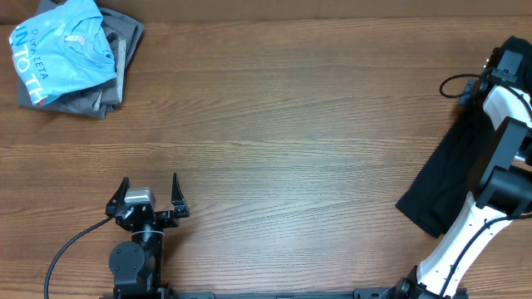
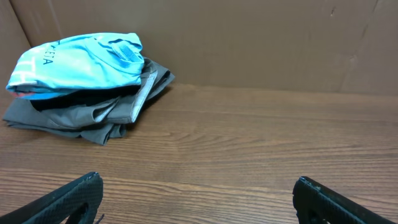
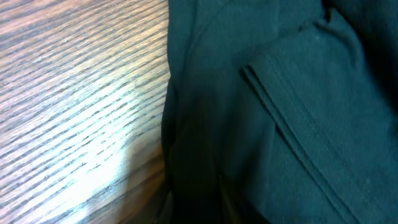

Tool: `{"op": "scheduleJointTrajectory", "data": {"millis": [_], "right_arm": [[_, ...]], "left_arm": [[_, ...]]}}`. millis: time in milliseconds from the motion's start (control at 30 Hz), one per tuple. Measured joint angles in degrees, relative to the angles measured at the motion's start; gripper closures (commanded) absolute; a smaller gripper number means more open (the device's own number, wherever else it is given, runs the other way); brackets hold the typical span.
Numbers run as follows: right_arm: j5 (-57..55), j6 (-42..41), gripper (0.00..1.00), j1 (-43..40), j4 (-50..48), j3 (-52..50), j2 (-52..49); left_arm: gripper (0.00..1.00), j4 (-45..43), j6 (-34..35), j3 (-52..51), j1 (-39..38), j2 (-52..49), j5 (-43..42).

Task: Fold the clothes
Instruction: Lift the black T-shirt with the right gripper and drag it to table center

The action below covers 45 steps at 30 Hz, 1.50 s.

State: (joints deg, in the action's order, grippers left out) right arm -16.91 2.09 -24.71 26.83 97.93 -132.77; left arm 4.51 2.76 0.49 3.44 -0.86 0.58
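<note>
Black clothes (image 3: 280,124) under bent R arm (image 1: 499,141), R tool (image 1: 507,71) can't tell; L tool (image 1: 150,189) apart, well over table (image 1: 291,124).

We see only part of the clothes (image 1: 436,187): the right arm (image 1: 501,154) covers their right side. The right gripper (image 1: 509,60) sits at the picture's edge, fingers hidden, and its wrist view shows only fabric and table, so we cannot tell how its jaws stand. The blue shirt (image 1: 62,50) hides most of the grey garments (image 1: 125,37); its lettering is cut short by folds.

Overhead looks down; left wrist facing pile (image 2: 81,81); right hugs clothes (image 3: 280,124).
</note>
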Motion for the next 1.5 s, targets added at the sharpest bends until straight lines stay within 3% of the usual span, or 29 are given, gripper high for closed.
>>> {"op": "scheduleJointTrajectory", "data": {"millis": [133, 200, 233, 300, 367, 1100, 1500], "right_arm": [[0.07, -0.57, 0.73, 0.00, 2.23, 1.25, 0.00], [0.15, -1.03, 0.65, 0.00, 4.02, 2.60, -0.09], [0.20, -1.31, 0.66, 0.00, 5.20, 3.85, -0.17], [0.26, -1.60, 0.85, 0.02, 6.23, 5.31, -0.17], [0.26, -1.81, 0.96, 0.15, 6.38, 6.36, -0.17], [2.34, -3.76, 0.96, 2.43, 6.86, 6.71, 0.44], [17.16, -6.62, 0.96, 21.07, 2.62, 7.26, 13.11]], "left_arm": [[0.00, 0.00, 0.00, 0.00, 0.00, 0.00, 0.00], [0.00, 0.00, 0.00, 0.00, -0.02, 0.00, 0.00], [0.00, 0.00, 0.00, 0.00, 0.00, 0.00, 0.00], [0.00, 0.00, 0.00, 0.00, 0.00, 0.00, 0.00], [0.00, 0.00, 0.00, 0.00, 0.00, 0.00, 0.00], [0.00, 0.00, 0.00, 0.02, 0.00, 0.00, 0.00], [0.00, 0.00, 0.00, 0.00, 0.00, 0.00, 0.00]]}}
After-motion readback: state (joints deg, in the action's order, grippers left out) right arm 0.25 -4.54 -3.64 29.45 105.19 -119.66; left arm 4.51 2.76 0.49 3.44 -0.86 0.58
